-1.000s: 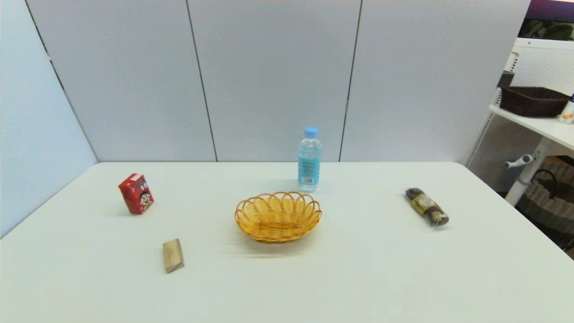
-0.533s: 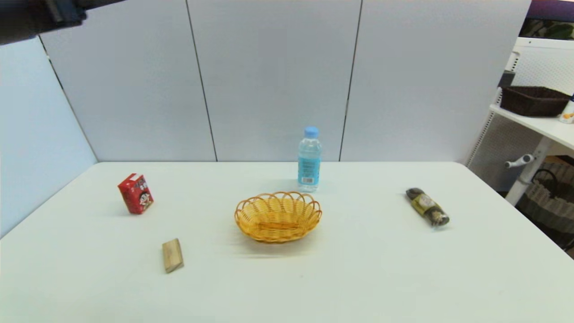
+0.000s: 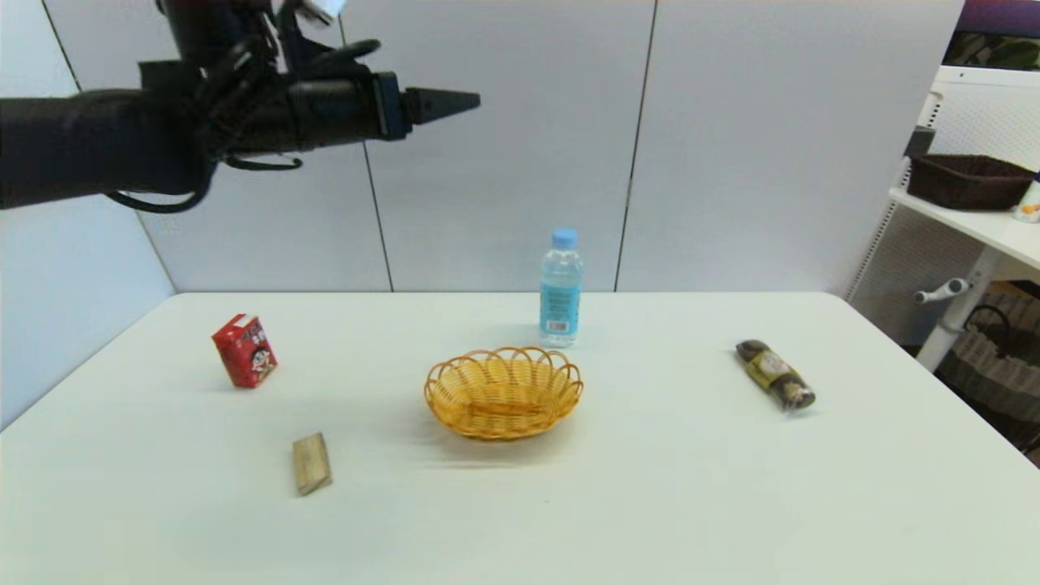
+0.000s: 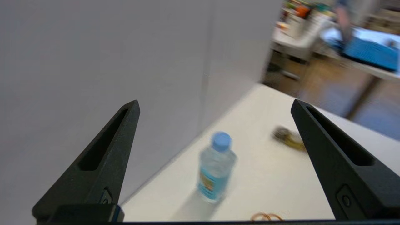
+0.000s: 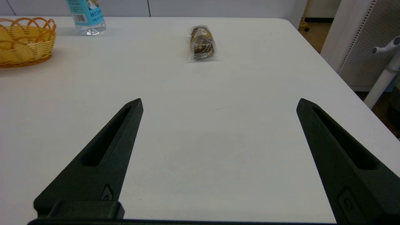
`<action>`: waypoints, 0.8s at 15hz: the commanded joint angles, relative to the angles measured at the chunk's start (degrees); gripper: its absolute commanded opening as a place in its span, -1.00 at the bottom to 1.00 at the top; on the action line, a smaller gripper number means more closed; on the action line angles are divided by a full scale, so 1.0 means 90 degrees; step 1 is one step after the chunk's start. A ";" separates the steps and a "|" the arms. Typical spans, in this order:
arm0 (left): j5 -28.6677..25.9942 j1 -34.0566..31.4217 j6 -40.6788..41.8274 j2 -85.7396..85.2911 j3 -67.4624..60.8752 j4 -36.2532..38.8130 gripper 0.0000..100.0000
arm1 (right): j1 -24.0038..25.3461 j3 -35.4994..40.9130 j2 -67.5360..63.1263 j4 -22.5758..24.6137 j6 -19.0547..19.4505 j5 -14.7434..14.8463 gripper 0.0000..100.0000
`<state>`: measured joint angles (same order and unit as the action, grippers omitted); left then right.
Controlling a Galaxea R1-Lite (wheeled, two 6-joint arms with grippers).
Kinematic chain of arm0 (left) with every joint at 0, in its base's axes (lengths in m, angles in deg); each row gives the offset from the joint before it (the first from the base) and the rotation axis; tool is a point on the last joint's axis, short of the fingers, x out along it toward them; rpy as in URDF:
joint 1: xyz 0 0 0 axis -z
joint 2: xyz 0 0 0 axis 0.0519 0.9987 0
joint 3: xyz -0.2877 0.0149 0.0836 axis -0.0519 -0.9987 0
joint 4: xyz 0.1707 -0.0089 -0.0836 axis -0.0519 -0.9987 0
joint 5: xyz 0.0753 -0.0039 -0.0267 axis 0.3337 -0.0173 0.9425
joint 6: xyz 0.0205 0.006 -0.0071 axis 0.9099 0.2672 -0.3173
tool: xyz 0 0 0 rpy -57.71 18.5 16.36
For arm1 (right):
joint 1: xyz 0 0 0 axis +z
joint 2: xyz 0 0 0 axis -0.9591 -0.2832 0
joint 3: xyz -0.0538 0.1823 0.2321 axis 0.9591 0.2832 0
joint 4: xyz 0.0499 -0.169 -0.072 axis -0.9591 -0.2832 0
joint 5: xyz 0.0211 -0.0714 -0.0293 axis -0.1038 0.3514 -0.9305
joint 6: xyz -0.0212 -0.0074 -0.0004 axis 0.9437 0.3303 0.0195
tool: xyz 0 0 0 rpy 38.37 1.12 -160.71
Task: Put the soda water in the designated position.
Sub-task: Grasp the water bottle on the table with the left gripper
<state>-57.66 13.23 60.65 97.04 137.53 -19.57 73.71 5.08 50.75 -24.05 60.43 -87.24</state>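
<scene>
White table (image 3: 691, 504) bears the soda water (image 3: 561, 286), upright behind a basket (image 3: 504, 392). Left gripper (image 3: 467, 101), fingers spread wide, hangs high above, well apart; right gripper (image 5: 218, 103) also spread wide.

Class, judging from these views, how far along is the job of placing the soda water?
Done: nothing; the clear plastic soda water bottle with light blue cap stands untouched behind the yellow wicker basket. In hand: the left gripper, open, is raised high above the white table. Left: grasp and placement. The right gripper is open, low over the table.
</scene>
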 commanded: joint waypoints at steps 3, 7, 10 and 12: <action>-0.1993 0.0046 0.0174 0.1335 0.0042 0.0904 1.00 | 0.0002 -0.0010 -0.0008 0.0004 0.0002 -0.0007 1.00; -0.2052 0.0182 0.0721 0.1745 0.0061 0.0913 1.00 | 0.0002 -0.0010 0.0011 0.0004 0.0002 -0.0007 1.00; -0.2355 0.0319 0.1024 0.1960 0.0012 0.0904 1.00 | 0.0002 0.0000 -0.0008 0.0004 0.0002 -0.0007 1.00; -0.2335 0.0417 0.1034 0.2097 0.0081 0.0913 1.00 | 0.0002 0.0000 -0.0008 0.0004 0.0002 -0.0007 1.00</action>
<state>-78.39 16.18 69.91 114.37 137.84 -11.51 73.71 5.06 50.75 -24.03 60.45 -87.24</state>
